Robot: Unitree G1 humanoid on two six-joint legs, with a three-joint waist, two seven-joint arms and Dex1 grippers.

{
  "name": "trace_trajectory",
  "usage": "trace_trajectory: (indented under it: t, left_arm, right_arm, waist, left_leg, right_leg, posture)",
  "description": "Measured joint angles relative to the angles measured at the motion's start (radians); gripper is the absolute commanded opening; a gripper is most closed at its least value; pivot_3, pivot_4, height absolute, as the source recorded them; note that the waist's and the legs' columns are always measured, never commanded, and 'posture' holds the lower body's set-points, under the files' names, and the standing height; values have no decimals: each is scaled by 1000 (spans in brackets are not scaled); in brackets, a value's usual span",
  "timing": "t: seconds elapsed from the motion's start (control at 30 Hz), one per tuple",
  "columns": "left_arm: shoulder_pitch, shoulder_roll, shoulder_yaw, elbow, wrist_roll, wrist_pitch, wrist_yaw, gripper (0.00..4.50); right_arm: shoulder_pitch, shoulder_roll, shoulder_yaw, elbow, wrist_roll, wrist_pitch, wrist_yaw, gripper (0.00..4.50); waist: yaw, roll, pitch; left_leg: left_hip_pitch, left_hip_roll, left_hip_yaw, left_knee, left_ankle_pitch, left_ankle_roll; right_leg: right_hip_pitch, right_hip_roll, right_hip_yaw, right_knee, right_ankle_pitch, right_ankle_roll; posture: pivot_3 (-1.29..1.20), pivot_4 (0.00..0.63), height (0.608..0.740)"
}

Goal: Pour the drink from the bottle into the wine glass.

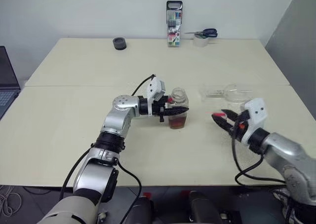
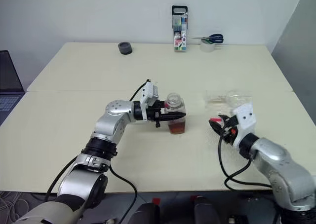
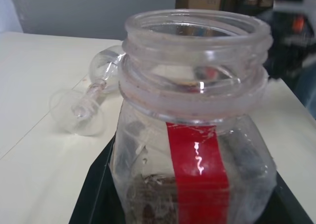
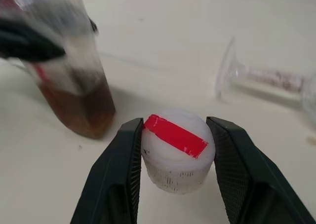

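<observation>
The left gripper (image 1: 178, 109) is pinched tight on the bottle (image 1: 178, 108), its black fingers (image 2: 174, 116) clamped across the body just under the wide neck. The bottle is held upright above the middle of the counter (image 1: 74, 115), uncapped, its red label strip (image 3: 200, 177) showing in the left wrist view, and the drink (image 1: 177, 122) fills only its lower part. The right gripper (image 4: 177, 150) is partly spread and pinches a white cap (image 4: 177, 152) with a red stripe on top, one finger (image 4: 121, 174) pressed to each side; it hangs just above the counter, to the right of the bottle and apart from it. The glass (image 1: 229, 92) lies on its side on the counter beyond the right gripper, foot toward the bottle, touched by neither gripper.
</observation>
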Motion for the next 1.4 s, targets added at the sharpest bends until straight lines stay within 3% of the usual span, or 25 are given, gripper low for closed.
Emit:
trace_trajectory:
  t: [0.13, 0.27, 0.43, 0.67, 0.83, 1.03, 1.37, 1.4]
  left_arm:
    - [-2, 11, 25, 1, -2, 0, 41, 1692]
    - [-5, 18, 32, 1, -3, 0, 78, 1692]
    - [-22, 34, 72, 16, -4, -1, 149, 1692]
    - [-69, 105, 189, 117, 23, -44, 377, 1692]
    - [-70, 140, 219, 177, 66, -41, 549, 1692]
    - [-46, 203, 281, 223, 83, -50, 698, 1692]
    - [-15, 200, 316, 232, 67, -34, 763, 1692]
    - [-15, 200, 317, 231, 65, -30, 765, 2404]
  right_arm:
    - [55, 62, 90, 152, -129, -94, -44, 3038]
    - [72, 21, 109, 158, -155, -128, 9, 4441]
    - [68, -78, 113, 159, -184, -134, 80, 4500]
    - [18, -101, 78, 117, -167, -165, 153, 4500]
    - [-191, 6, 105, 58, -29, -78, 200, 4500]
    - [-371, 121, 214, 138, -39, -49, 203, 4500]
    - [-450, 208, 297, 228, -107, -89, 215, 4500]
    - [-451, 211, 297, 232, -109, -91, 216, 4500]
  waist:
    - [0, 0, 0]
    - [3, 0, 0]
    - [18, 0, 0]
    - [20, 0, 0]
    - [7, -1, 0]
    - [-1, -1, 0]
    - [5, -3, -1]
    - [5, -3, -1]
  left_leg:
    - [0, 0, 0, 0, 0, 0]
    - [1, 0, 0, 1, 0, 0]
    - [1, -1, -1, 0, 0, 0]
    - [0, 0, -1, 0, 0, 0]
    - [1, 1, -1, 0, 0, 0]
    - [0, 0, -1, -1, 2, -4]
    - [0, -1, -2, 0, 2, -4]
    - [0, -1, -1, 0, 2, -4]
  right_leg:
    - [0, 0, 0, 0, 0, 0]
    - [2, -1, 0, -1, 0, 0]
    - [2, 0, -1, -2, 0, 0]
    - [1, -1, -1, -2, 0, 0]
    - [0, 1, -1, -1, 0, 0]
    - [-1, -1, -1, 0, 0, 0]
    - [-1, -3, -3, 1, 0, 0]
    - [-1, -3, -3, 1, 0, 0]
  posture:
    - [0, 150, 740]
    - [0, 150, 740]
    - [0, 150, 740]
    - [0, 150, 740]
    - [0, 150, 740]
    - [0, 150, 740]
    - [0, 150, 740]
    - [0, 150, 740]
